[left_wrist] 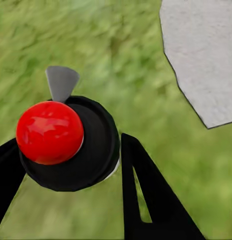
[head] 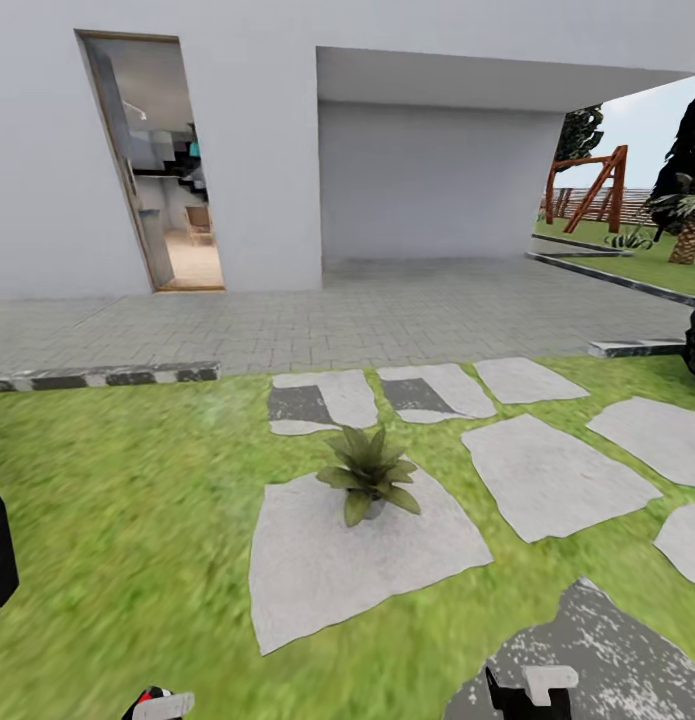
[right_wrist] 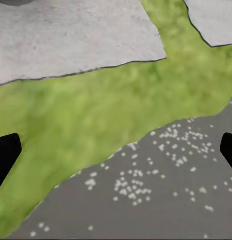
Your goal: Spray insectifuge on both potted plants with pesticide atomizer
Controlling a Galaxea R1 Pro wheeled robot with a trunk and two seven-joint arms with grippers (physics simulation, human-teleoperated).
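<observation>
Holding the pesticide atomizer (left_wrist: 65,142) between its jaws, the left gripper (left_wrist: 70,165) has the red-capped black bottle clamped from both sides, with the grey nozzle tab pointing away over the lawn (left_wrist: 110,55); that grip looks meant to keep the spray head free and aimed forward. In the head view the left gripper (head: 157,705) sits low at the frame's edge, well short of the potted plant (head: 369,478), which stands on a grey stepping stone (head: 337,575) straight ahead, so the robot probably needs to close in before spraying. The right gripper (right_wrist: 116,150) hangs with its jaws spread wide and nothing between them, over the border of grass and mottled grey paving (right_wrist: 161,200), likely kept aside as a spare hand. One such plant shows here.
</observation>
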